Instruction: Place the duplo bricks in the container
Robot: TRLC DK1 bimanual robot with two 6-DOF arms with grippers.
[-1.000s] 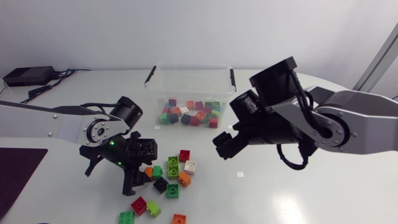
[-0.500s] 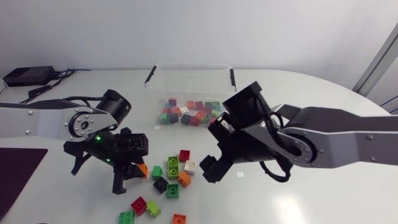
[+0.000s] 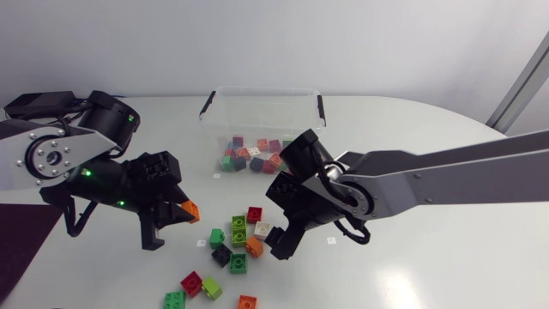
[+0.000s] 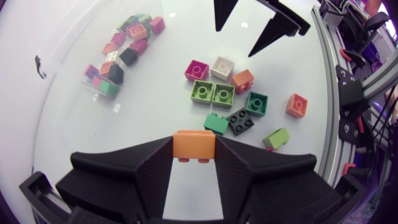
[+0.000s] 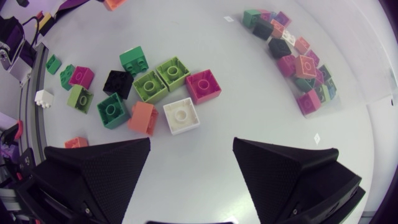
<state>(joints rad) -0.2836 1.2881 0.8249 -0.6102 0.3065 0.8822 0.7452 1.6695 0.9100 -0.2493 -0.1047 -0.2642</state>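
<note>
My left gripper (image 3: 182, 216) is shut on a small orange brick (image 3: 191, 211) and holds it above the table, left of the loose pile. In the left wrist view the orange brick (image 4: 194, 144) sits pinched between both fingers. Several loose bricks (image 3: 238, 233) lie on the white table, among them two lime bricks side by side and a black one (image 4: 240, 121). My right gripper (image 5: 192, 147) hangs open over the pile's right side, with a white brick (image 5: 181, 116) just ahead of its fingertips. The clear container (image 3: 214, 105) at the back holds several bricks (image 3: 262, 157).
More bricks lie near the front edge: a red one (image 3: 191, 282), lime and green ones (image 3: 175, 299) and an orange one (image 3: 247, 301). The container's black-handled rim (image 3: 321, 107) stands behind my right arm. A dark mat (image 3: 21, 236) lies at the table's left.
My left gripper shut on the orange brick, then lifted it up and to the left, away from the pile. My right arm swung left and down to the pile, still open.
</note>
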